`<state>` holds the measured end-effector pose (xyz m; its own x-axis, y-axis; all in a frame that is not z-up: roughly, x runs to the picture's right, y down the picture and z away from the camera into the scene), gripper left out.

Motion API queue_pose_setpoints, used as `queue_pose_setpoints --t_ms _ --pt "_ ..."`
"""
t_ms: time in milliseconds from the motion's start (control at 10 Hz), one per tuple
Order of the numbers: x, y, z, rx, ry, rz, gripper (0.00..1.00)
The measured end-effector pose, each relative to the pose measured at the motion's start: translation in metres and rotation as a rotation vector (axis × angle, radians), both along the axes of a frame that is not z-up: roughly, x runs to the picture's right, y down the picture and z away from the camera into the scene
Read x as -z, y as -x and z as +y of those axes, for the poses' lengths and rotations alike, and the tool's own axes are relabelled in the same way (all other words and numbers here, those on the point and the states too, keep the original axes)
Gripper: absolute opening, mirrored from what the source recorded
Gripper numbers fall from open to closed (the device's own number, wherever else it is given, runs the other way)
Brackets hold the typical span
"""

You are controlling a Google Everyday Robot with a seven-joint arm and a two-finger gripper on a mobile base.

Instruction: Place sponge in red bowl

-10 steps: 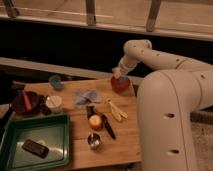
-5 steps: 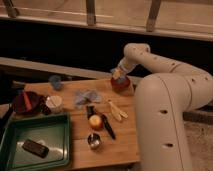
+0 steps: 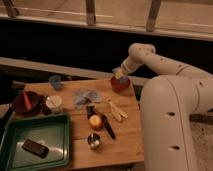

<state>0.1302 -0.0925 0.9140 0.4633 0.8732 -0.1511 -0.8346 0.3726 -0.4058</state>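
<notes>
The gripper [image 3: 120, 74] hangs at the far right corner of the wooden bench [image 3: 125, 142], right over the red bowl [image 3: 120, 84], at the end of a white arm that curves in from the right. A pale yellowish thing sits at its tip, just above the bowl's rim; this looks to be the sponge [image 3: 119, 75], though it is too small to make out clearly. Whether the fingers are clamped on it or parted cannot be told from this view. The red bowl stands near the far edge of the bench, close to the right side.

Toward the middle of the bench lies a bluish crumpled cloth [image 3: 86, 96], and near it to the right are pale peel-like strips [image 3: 116, 110]. An orange fruit [image 3: 95, 121] sits nearer the front, touching a dark-handled utensil [image 3: 106, 126] that lies slanted beside it. A small metal cup [image 3: 93, 140] stands close to the front edge. At the far left corner is a small blue cup [image 3: 55, 81]; along the left edge rests a dark red dish [image 3: 26, 102] with a white container [image 3: 54, 102] just beside it. A green tray [image 3: 57, 155] fills the front left corner and holds a dark brown block [image 3: 35, 147].
</notes>
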Motion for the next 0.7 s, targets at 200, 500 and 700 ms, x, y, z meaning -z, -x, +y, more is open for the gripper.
queue_pose_setpoints --t_ms 200,500,700 --pt "0.0004 -0.0021 0.0004 -0.002 0.001 0.000 0.80" --pt "0.0003 0.0000 0.0002 -0.001 0.001 -0.002 0.80" --pt "0.0004 0.0001 0.0001 -0.001 0.001 -0.002 0.80"
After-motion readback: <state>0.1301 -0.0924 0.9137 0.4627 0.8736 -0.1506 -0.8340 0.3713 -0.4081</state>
